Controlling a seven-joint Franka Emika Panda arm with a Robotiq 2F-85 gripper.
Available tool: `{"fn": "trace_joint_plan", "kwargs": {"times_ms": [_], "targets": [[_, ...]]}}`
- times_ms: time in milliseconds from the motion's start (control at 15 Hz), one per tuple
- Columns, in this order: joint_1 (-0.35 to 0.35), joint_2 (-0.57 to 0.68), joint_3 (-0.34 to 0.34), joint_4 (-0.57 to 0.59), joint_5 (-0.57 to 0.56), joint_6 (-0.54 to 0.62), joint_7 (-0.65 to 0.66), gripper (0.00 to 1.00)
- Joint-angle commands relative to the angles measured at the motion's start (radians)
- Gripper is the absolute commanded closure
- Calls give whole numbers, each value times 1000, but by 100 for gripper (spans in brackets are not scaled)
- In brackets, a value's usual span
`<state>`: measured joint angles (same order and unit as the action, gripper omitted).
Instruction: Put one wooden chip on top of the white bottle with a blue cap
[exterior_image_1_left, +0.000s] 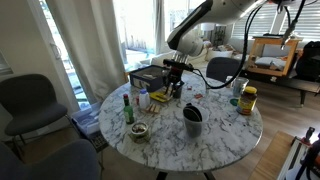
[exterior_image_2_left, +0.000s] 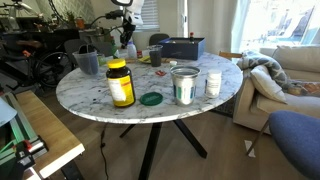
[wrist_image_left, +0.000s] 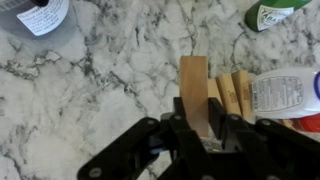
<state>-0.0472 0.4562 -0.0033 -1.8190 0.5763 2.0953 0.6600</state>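
In the wrist view my gripper (wrist_image_left: 195, 125) is shut on a wooden chip (wrist_image_left: 193, 85), which sticks out from between the fingers well above the marble table. More wooden chips (wrist_image_left: 232, 97) lie right beside it. The white bottle with a blue cap (wrist_image_left: 287, 92) stands upright just past those chips, at the right edge of that view. In both exterior views the gripper (exterior_image_1_left: 175, 86) (exterior_image_2_left: 128, 46) hangs well above the far part of the table, by the chips (exterior_image_1_left: 158, 98). The bottle is visible there.
The round marble table (exterior_image_1_left: 215, 140) carries a green bottle (exterior_image_1_left: 127, 108), a yellow-labelled jar (exterior_image_1_left: 248, 100) (exterior_image_2_left: 120, 84), a grey cup (exterior_image_1_left: 192, 121), a small bowl (exterior_image_1_left: 139, 131), a dark box (exterior_image_1_left: 148, 75) (exterior_image_2_left: 182, 47), a tin (exterior_image_2_left: 184, 86) and a green lid (exterior_image_2_left: 151, 99). Chairs stand around it.
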Motion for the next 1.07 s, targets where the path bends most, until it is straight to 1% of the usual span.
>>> {"fn": "trace_joint_plan", "kwargs": {"times_ms": [0, 67, 133, 200, 467, 533, 667, 800, 867, 933, 1000], "targets": [[8, -4, -10, 2, 4, -4, -2, 71], [9, -1, -10, 2, 3, -4, -2, 71], [14, 20, 8, -10, 87, 103, 11, 93], [2, 38, 32, 31, 160, 89, 15, 93], [30, 49, 59, 153, 331, 158, 48, 93], [46, 47, 56, 181, 338, 176, 64, 93], [89, 58, 17, 257, 231, 168, 145, 93], [90, 110, 18, 338, 194, 99, 216, 93], [77, 44, 35, 253, 229, 144, 158, 93], [80, 51, 36, 269, 224, 140, 168, 71], [80, 51, 37, 269, 224, 140, 168, 71]]}}
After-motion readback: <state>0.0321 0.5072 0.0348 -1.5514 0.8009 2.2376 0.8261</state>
